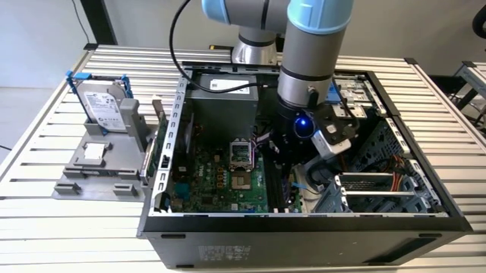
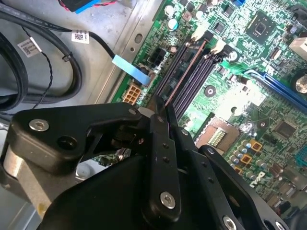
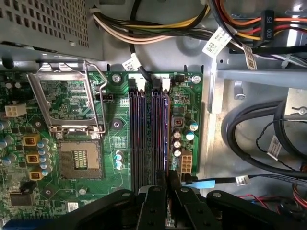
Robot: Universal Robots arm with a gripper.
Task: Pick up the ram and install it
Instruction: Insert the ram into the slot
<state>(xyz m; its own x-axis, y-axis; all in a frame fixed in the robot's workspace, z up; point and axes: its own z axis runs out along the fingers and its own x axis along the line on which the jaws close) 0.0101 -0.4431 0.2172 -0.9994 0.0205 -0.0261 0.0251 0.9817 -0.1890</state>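
Observation:
The ram (image 2: 186, 70) shows edge-on as a thin brownish strip standing in one of the black memory slots (image 3: 159, 134) of the green motherboard (image 3: 115, 143). It runs straight up to my gripper (image 2: 164, 106), whose two black fingers are pressed together on its upper edge about midway along the slot. In the first wrist view the gripper (image 3: 168, 177) hangs over the slot pair nearer the case wall. The exterior view has the arm's wrist (image 1: 304, 125) reaching down into the open computer case (image 1: 304, 227).
An open processor socket (image 3: 79, 155) lies beside the slots. Bundled cables (image 3: 249, 139) and a pale blue tab (image 2: 132, 69) sit close on the other side. Outside the case, on the exterior view's left, a grey fixture (image 1: 99, 170) holds a hard drive (image 1: 102, 105).

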